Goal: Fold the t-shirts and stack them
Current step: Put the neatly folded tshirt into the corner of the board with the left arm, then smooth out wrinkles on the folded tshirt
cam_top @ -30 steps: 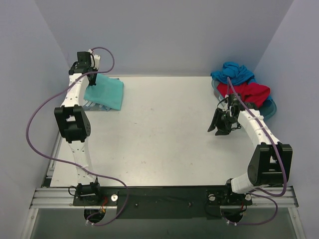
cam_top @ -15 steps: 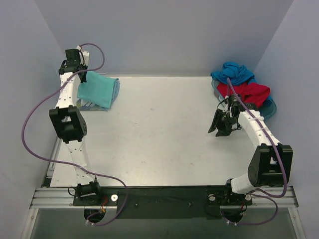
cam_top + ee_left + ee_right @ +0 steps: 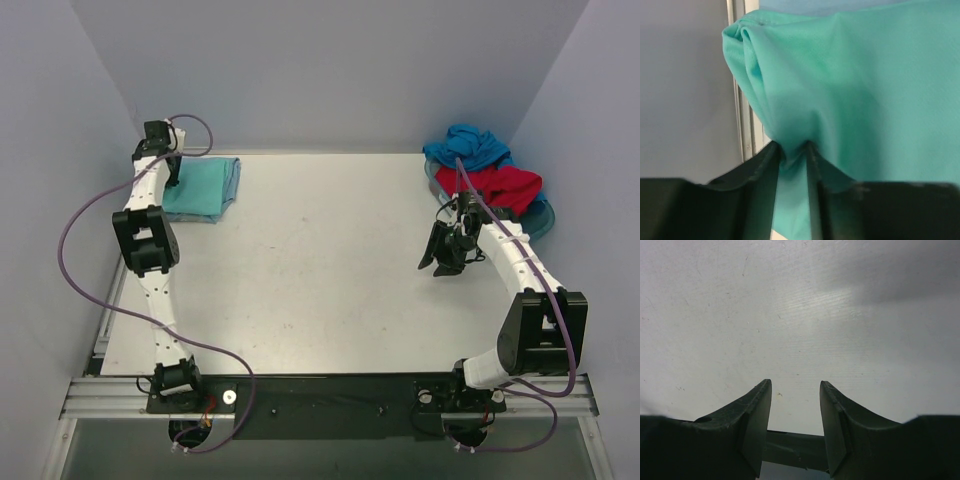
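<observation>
The mint-green t-shirt (image 3: 207, 187) lies folded at the table's far left corner. My left gripper (image 3: 175, 176) stands over its left edge. In the left wrist view the gripper (image 3: 793, 150) has its narrow jaws pinching a puckered fold of the mint-green t-shirt (image 3: 865, 90). A red t-shirt (image 3: 508, 186) and a bright blue t-shirt (image 3: 468, 146) sit crumpled at the far right. My right gripper (image 3: 438, 262) hovers over bare table near that pile, open and empty, and the right wrist view shows only tabletop between the gripper (image 3: 795, 387) jaws.
A translucent blue tray (image 3: 544, 215) holds the red and blue shirts at the far right corner. The white table (image 3: 320, 270) ends at a metal rail on the left, close to the mint-green shirt. Purple cables loop off both arms.
My left arm has swung the mint-green shirt left and down so that it now lies flat at the far left corner. Its jaws have eased apart slightly. The right arm has not moved.
</observation>
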Motion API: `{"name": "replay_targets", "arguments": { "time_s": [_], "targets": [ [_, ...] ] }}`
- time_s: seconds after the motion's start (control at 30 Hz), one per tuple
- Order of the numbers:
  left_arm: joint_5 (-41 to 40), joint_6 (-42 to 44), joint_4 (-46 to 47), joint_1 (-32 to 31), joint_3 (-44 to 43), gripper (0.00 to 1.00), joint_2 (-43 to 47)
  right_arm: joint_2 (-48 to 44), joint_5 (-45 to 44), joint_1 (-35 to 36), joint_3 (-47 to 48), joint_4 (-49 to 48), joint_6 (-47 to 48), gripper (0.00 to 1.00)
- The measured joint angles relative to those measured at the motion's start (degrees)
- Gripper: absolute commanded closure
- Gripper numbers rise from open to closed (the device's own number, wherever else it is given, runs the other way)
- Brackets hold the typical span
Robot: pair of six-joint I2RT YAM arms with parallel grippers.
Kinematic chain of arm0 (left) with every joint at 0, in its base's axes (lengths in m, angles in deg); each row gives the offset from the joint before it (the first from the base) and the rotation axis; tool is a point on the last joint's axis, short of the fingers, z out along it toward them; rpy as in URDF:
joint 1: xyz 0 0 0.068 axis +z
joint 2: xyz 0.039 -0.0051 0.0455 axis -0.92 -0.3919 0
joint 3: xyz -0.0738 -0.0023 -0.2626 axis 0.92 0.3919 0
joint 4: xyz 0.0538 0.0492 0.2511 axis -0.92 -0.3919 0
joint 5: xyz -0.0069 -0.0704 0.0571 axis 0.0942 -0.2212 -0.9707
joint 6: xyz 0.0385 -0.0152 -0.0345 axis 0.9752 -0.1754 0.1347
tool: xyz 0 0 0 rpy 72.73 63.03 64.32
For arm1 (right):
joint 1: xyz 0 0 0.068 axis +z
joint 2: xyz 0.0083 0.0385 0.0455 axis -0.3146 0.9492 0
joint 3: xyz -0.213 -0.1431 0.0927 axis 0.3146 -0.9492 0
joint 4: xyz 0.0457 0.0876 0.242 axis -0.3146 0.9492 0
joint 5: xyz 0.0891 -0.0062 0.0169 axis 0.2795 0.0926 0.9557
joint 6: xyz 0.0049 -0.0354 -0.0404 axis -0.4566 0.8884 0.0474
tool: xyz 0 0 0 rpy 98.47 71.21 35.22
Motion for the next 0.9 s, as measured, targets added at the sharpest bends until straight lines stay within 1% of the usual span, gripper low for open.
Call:
{"name": "replay_targets", "arguments": {
  "time_s": [0.03,0.13,0.2,0.27,0.3,0.33,0.37,0.5,0.57,0.63,0.7,0.8,0.9],
  "targets": [
    [-0.76,0.04,0.09,-0.02,-0.55,0.43,-0.74,0.0,0.0,0.0,0.04,0.15,0.0,0.61],
    [-3.43,-0.15,0.31,-0.02,-0.92,0.28,-1.29,0.02,0.0,0.0,0.09,0.52,0.0,0.61],
    [-4.72,-0.24,0.57,-0.11,-1.01,0.26,-1.16,0.02,0.0,0.0,0.09,0.68,0.0,0.61],
    [-5.73,-0.59,0.7,-0.24,-1.01,0.26,-0.72,0.02,0.02,0.0,0.09,0.76,0.0,0.61],
    [-5.99,-0.7,0.74,-0.46,-0.74,0.27,-0.24,0.04,0.0,0.0,0.09,0.81,0.0,0.61],
    [-6.1,-0.81,0.85,-0.74,-0.11,0.32,0.57,0.04,0.0,0.0,0.09,0.81,0.0,0.61],
    [-5.97,-0.94,1.4,-1.27,1.31,0.35,1.88,0.04,0.02,0.0,0.09,0.83,0.02,0.61],
    [-2.47,-0.81,2.62,-5.11,9.66,0.39,9.68,0.04,0.02,0.0,0.09,0.98,0.0,0.61],
    [-0.76,-0.81,2.38,-8.26,10.43,0.42,11.5,0.04,0.02,0.0,0.09,1.01,0.0,0.61],
    [0.7,-0.96,2.16,-11.54,9.55,0.45,11.47,0.04,0.0,0.0,0.09,1.01,0.0,0.61],
    [1.81,-1.27,0.72,-14.12,8.09,0.45,10.14,0.04,0.0,0.0,0.07,1.03,0.04,0.61],
    [2.56,-2.23,-1.7,-15.43,5.33,0.46,6.6,0.04,0.0,0.0,-0.04,1.01,0.13,0.61],
    [2.54,-3.23,-4.13,-14.91,4.24,0.57,3.32,0.04,-0.02,0.0,-0.48,1.01,0.2,0.61]
  ]
}}
